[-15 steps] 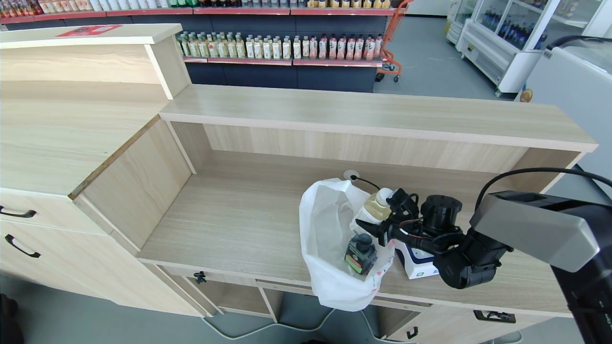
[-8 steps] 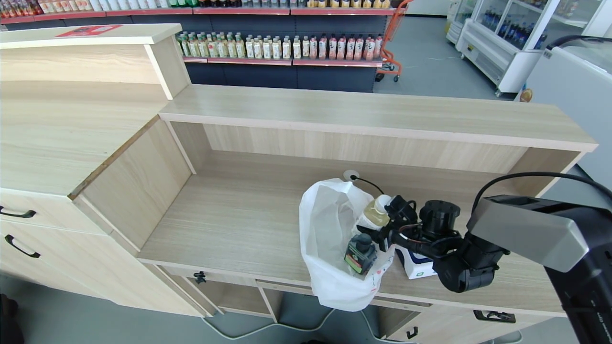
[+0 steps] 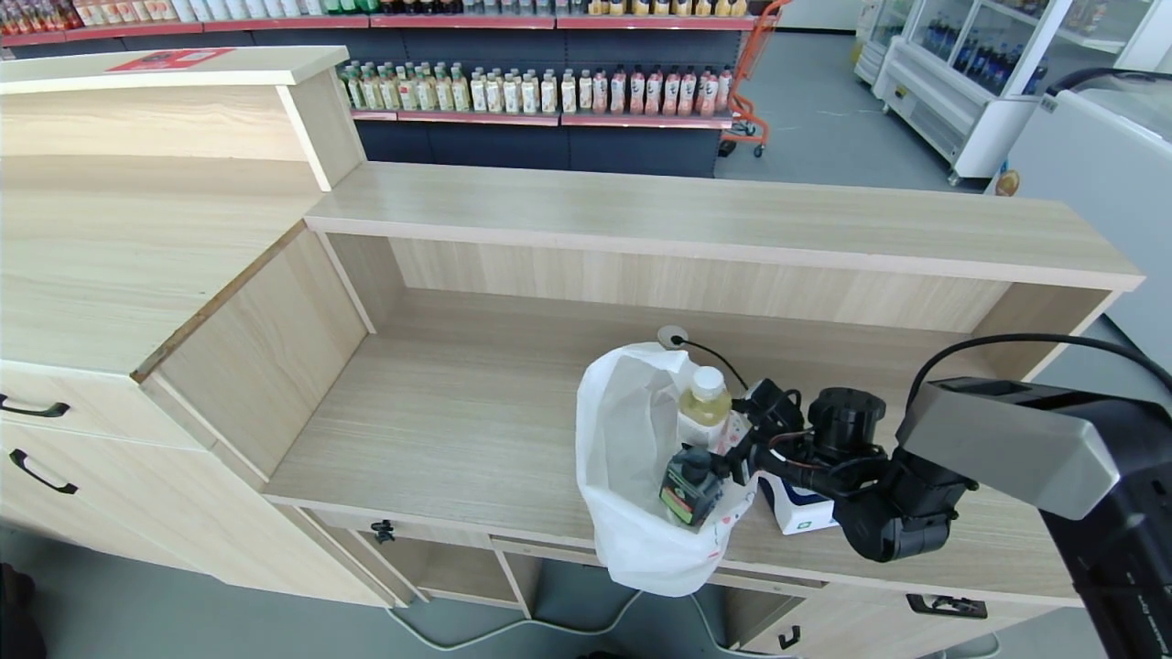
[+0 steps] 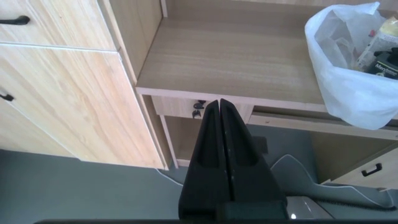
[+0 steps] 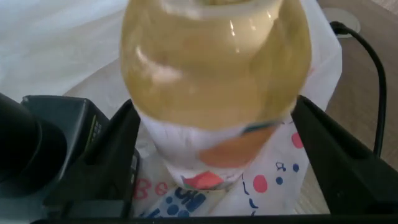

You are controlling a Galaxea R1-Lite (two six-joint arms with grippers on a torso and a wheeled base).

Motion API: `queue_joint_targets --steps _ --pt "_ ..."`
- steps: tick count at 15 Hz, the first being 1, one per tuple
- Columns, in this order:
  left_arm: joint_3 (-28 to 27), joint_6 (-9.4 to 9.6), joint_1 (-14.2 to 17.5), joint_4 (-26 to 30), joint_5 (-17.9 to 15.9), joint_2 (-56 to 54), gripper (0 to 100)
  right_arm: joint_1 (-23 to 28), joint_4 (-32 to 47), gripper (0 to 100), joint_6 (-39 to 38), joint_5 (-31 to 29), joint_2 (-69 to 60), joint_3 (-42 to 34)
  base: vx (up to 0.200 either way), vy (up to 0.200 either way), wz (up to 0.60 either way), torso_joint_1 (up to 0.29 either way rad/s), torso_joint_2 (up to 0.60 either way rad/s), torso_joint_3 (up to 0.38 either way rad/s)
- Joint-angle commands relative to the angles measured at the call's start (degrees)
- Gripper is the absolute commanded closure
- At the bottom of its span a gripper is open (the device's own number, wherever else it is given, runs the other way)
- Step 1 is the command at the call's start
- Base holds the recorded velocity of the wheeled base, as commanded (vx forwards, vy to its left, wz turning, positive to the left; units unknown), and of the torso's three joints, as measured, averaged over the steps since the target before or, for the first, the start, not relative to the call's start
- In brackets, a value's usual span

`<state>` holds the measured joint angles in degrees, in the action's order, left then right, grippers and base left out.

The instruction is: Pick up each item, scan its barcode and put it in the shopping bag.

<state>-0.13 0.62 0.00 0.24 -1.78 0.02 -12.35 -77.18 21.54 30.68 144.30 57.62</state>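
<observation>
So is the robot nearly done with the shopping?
Looks close. A dark bottle already sits in the shopping bag. The right gripper is at the yellow drink bottle, which stands upright in the bag's mouth. A white and blue box sits on the counter beside the bag; I can't tell if it needs bagging.
</observation>
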Motion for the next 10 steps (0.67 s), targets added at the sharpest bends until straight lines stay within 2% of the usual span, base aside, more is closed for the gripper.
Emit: queue_joint_targets --steps 1,5,8,10 --pt "0.0 -0.01 0.0 0.0 -0.1 0.1 100 0.3 0.3 0 0.0 0.0 -0.3 -0.1 0.000 0.000 0.00 0.000 0.00 0.000" --pt "0.0 -0.01 0.0 0.0 0.0 0.1 100 1.2 0.9 0 -2.1 2.0 -6.4 -2.8 0.000 0.000 0.00 0.000 0.00 0.000" --pt "0.0 -0.01 0.0 0.0 -0.1 0.1 100 2.2 0.9 0 -10.8 2.7 -18.4 -9.5 0.000 0.000 0.00 0.000 0.00 0.000" --pt "0.0 -0.01 0.0 0.0 0.0 0.1 100 3.3 4.7 0 -16.5 2.6 -30.6 -15.4 0.000 0.000 0.00 0.000 0.00 0.000"
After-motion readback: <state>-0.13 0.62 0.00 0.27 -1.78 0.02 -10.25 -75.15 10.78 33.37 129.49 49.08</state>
